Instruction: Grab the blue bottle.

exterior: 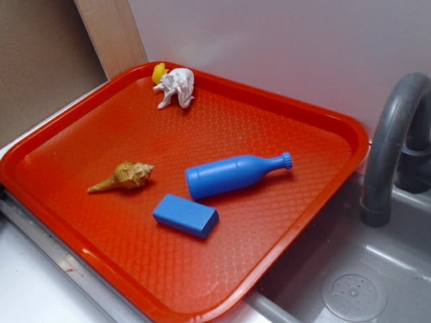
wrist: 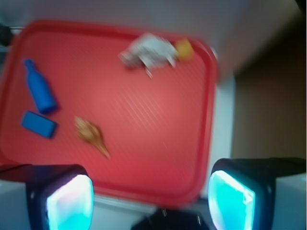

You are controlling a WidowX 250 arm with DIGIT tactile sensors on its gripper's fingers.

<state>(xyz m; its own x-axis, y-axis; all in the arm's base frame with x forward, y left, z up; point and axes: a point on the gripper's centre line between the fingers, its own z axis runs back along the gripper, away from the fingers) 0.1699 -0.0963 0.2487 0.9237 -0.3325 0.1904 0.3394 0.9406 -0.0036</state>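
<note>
The blue bottle [exterior: 232, 175] lies on its side near the middle of the red tray [exterior: 283, 114], cap pointing right. In the wrist view the blue bottle [wrist: 40, 88] lies at the tray's [wrist: 158, 143] far left, cap up. My gripper [wrist: 151, 199] is open and empty, high above the tray, far from the bottle. Its two pads [wrist: 71, 205] glow cyan. The gripper does not show in the exterior view.
A flat blue block [exterior: 186, 215] lies just in front of the bottle, and shows in the wrist view [wrist: 39, 124]. A tan seashell [exterior: 124, 176] lies left. A white crumpled figure [exterior: 176, 87] and a yellow piece [exterior: 159, 71] sit at the tray's back. A grey tap [exterior: 389, 148] and sink [exterior: 350, 282] are right.
</note>
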